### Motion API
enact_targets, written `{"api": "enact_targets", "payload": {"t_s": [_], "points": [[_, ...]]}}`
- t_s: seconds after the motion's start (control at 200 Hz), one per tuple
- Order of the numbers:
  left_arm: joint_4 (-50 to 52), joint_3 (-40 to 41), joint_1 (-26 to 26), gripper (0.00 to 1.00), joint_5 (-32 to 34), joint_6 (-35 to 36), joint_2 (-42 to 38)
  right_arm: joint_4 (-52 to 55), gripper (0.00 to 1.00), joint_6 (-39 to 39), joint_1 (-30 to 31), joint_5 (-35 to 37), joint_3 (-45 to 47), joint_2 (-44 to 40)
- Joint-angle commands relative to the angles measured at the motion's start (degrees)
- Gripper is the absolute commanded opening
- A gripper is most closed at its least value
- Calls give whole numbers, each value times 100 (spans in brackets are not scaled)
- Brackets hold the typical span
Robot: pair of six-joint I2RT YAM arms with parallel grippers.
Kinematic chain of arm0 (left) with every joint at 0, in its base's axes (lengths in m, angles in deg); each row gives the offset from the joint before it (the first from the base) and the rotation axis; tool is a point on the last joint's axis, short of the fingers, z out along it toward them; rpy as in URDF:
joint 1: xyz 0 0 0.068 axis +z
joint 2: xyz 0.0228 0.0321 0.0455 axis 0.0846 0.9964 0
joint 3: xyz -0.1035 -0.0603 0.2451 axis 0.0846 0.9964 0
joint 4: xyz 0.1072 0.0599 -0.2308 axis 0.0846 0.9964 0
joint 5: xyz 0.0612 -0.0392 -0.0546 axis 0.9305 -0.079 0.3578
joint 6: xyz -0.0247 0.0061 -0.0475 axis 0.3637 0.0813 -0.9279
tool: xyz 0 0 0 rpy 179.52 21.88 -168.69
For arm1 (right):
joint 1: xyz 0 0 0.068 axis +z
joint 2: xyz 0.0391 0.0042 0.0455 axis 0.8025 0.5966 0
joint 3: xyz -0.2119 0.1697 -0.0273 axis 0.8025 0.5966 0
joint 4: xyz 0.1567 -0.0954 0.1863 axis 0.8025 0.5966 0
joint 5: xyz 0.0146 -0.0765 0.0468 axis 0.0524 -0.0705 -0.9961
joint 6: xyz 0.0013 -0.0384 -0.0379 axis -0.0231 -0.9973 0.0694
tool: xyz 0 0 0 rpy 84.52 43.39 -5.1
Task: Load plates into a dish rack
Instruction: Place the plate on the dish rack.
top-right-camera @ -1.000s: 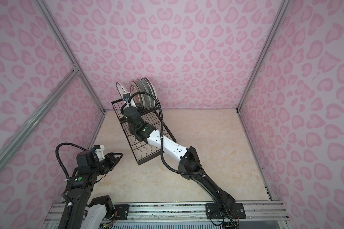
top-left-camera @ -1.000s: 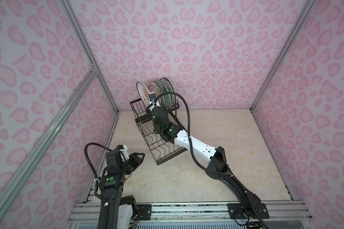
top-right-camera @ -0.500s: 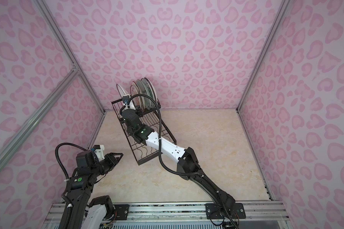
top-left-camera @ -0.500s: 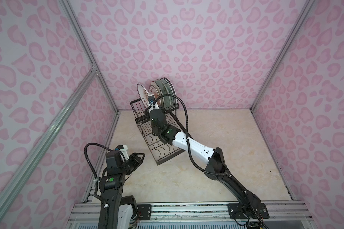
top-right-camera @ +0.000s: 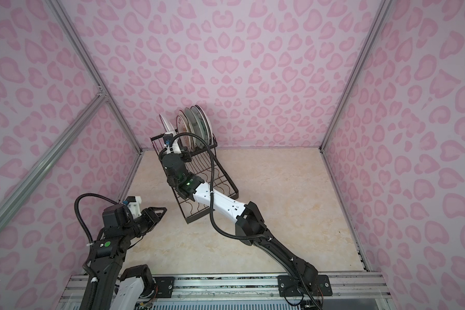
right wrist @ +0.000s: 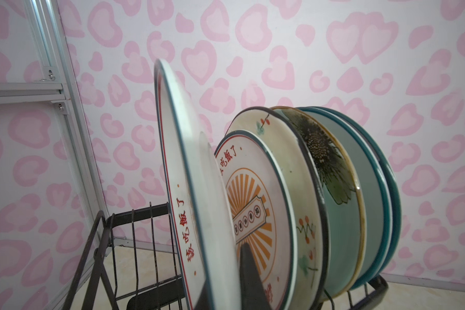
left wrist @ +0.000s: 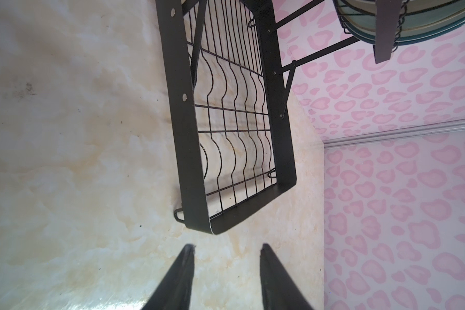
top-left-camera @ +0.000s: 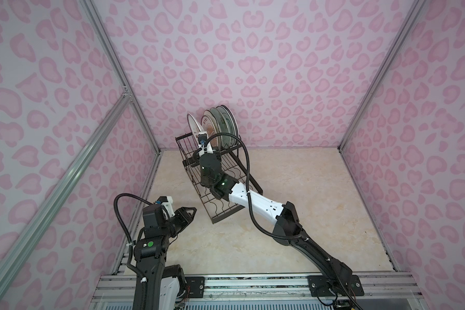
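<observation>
Top views, dish rack: the black wire two-level dish rack [top-left-camera: 204,204] stands on the cream marble-look tabletop [top-left-camera: 306,201] near the back left corner, set at an angle to the pink-patterned walls [top-left-camera: 253,53].
Top views, racked plates: a close group of round ceramic plates [top-left-camera: 222,126] stands on edge in the raised basket tier.
Top views, held plate: a white round ceramic plate with red lettering [top-left-camera: 193,125] stands on edge at the tier's left end, apart from the group.
Top views, right claw: the right claw [top-left-camera: 200,137] reaches over the lower tray to that plate's lower rim.
Top views, left claw: the left claw [top-left-camera: 191,212] hovers above the tabletop near the tray's front corner, seen in both top views.
Left wrist, left claw: its jaws are apart with nothing between them, only bare tabletop [left wrist: 65,134] below.
Left wrist, dish rack: the lower tray [left wrist: 193,150] with wavy dividers lies just ahead, carrying no plates.
Right wrist, right claw: clamped on the red-lettered plate's rim; one black finger [right wrist: 249,271] presses its face.
Right wrist, held plate: seen nearly edge-on and tilted [right wrist: 188,171]. Whether it sits in a slot cannot be told.
Right wrist, racked plates: an orange sunburst plate [right wrist: 250,204], a cream floral-sprig plate [right wrist: 287,171], a pale blue-green flower plate [right wrist: 330,171], then teal rims [right wrist: 379,188] behind.
</observation>
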Motion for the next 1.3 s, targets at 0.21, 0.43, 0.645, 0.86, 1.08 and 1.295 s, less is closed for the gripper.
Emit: {"api": "enact_targets", "payload": {"t_s": [0.21,0.43,0.645,0.86,1.08,1.295], "points": [[34,85,-4,43,-170,106,-75,-455,0,-23,6,69,-75,142],[39,89,-13,43,-236,67,-103,-421,0,-6,24,47,-171,247],[60,102,-22,43,-285,58,-129,-425,0,8,32,74,-186,310],[53,98,-30,43,-276,62,-137,-487,0,-9,31,125,-216,373],[52,111,-31,43,-285,62,-142,-512,0,-5,25,120,-235,400],[55,105,-39,43,-291,71,-125,-553,0,-18,24,193,-238,446]]}}
